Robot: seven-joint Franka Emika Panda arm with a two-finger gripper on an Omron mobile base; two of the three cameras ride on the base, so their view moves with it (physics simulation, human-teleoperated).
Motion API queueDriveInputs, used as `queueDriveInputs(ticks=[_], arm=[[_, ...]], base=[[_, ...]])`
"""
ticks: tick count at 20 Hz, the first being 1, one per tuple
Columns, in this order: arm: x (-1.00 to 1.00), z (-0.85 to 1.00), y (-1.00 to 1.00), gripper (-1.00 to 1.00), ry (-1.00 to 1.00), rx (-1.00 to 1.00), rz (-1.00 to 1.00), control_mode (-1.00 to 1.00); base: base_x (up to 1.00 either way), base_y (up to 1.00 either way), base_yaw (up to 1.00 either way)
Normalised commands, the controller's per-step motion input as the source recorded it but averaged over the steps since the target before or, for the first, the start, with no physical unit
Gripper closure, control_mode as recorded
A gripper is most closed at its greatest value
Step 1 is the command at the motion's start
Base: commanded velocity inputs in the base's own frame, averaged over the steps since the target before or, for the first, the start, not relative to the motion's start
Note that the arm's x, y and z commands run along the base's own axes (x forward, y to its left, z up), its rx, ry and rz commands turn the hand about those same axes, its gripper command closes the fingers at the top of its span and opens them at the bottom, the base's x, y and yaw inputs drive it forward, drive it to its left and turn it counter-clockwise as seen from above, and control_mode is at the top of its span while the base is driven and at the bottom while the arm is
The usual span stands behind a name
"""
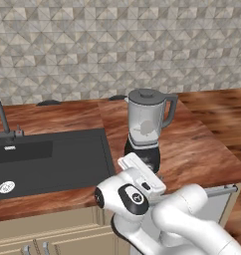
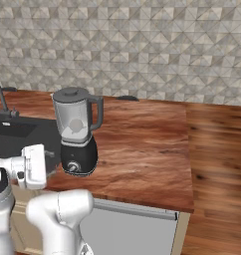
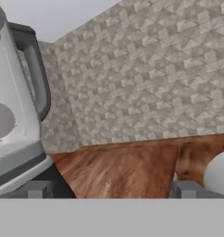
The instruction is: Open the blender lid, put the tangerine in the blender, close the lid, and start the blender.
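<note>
A: Where does the blender (image 1: 148,127) stand, and which way does it point?

B: Upright, its long axis vertical, at the centre of the left base view and left of centre in the right base view, on the wooden counter (image 2: 137,144); the blender lid (image 1: 146,94) sits on the jar's rim; the handle juts toward the right of the frame in both base views; the silver knob (image 2: 72,167) on the black base faces the lower left of the right base view.

A: And the tangerine?

B: A pale round shape (image 2: 75,124) shows through the clear jar, but I cannot tell what it is.

A: How does it lie to the gripper?

B: The gripper (image 3: 112,190) sits low before the base; in the hand view the jar rises at the left edge, beyond the left fingertip (image 3: 37,189); the tips stand wide apart with nothing between them.

A: Around that?

B: A dark sink (image 1: 48,162) with its faucet (image 1: 2,117) lies at the left; a tiled wall (image 1: 117,45) runs behind.
</note>
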Motion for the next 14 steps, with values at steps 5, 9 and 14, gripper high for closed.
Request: queueDriveInputs(ticks=[5, 9, 14], arm=[[0.00, -0.15, -0.17, -1.00, -0.02, 0.07, -0.10, -1.00], [0.02, -0.09, -0.22, -1.00, 0.00, 0.07, -0.09, -1.00], [0.25, -0.01, -0.03, -1.00, -0.04, 0.03, -0.02, -1.00]], base=[[0.00, 0.00, 0.00], [0.00, 0.00, 0.00], [0.00, 0.00, 0.00]])
